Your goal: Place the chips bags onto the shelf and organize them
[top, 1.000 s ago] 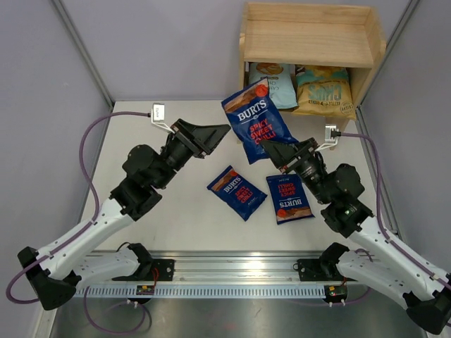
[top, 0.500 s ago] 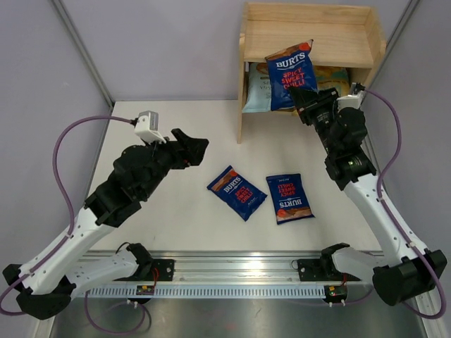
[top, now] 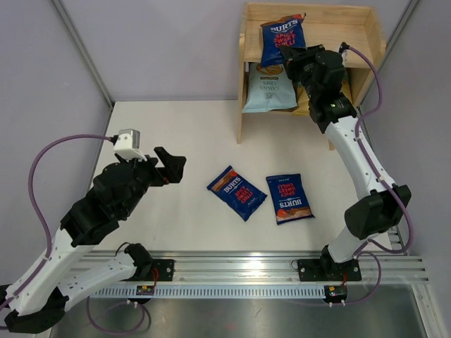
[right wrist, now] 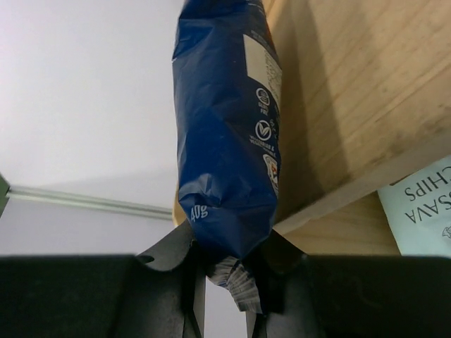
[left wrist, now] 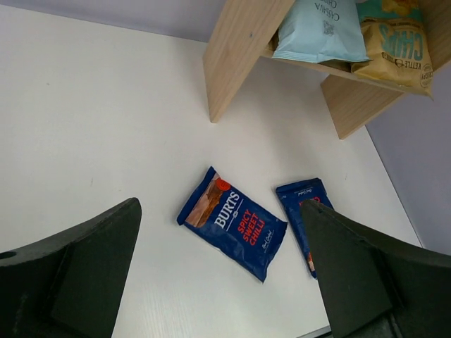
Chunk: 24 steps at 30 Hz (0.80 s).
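Right tool [right wrist: 225,266] gripping Burts bag [right wrist: 225,141] by bottom seam, bag ahead of it (over shelf [right wrist: 345,105]), left tool [top: 171,163] released.

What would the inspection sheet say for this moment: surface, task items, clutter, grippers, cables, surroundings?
Surface: white table; centre Burts bag and right Burts bag lying flat on it.
Job's things: wooden shelf; light blue bag and yellow bag on lower tier; third Burts bag held over top tier.
Clutter: nothing seen.
Grippers: left gripper open, empty; right gripper shut on third Burts bag's bottom seam.
Cables: purple left cable and right cable loop free.
Surroundings: grey walls; metal rail at near edge.
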{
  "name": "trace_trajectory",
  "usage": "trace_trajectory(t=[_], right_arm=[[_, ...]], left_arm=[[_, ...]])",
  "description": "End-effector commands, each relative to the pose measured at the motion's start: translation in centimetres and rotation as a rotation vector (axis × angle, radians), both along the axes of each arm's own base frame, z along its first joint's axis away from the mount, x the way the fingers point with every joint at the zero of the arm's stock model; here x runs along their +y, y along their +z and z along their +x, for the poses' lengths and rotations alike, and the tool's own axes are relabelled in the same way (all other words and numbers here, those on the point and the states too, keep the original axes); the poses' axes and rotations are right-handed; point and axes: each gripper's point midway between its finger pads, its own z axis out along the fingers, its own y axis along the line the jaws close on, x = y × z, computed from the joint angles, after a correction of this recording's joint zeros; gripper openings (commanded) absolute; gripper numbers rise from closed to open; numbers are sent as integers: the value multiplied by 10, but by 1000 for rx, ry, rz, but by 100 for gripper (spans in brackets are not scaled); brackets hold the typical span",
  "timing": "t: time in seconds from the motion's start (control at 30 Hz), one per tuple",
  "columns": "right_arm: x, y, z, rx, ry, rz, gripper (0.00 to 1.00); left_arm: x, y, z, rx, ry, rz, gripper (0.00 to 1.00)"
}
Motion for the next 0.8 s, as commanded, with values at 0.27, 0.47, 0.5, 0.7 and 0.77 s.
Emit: trace_trajectory(t=[0.27,0.47,0.5,0.7,0.77], right_arm=[[-4,7,28,112,-194,48,15],[14,-3,48,163,-181,2,18],[18,-3,50,162,-165,-9,18],[41,0,52,157,-109,-84,22],[45,-6,53,170,-96,-113,26]], left_arm=[[18,-7,-2,-7,53,44,99],[21,-14,-3,1,61,47,99],[21,-13,-4,0,61,46,99],[27,-14,-6,-4,75,44,99],[25,-15,-7,1,66,45,99]])
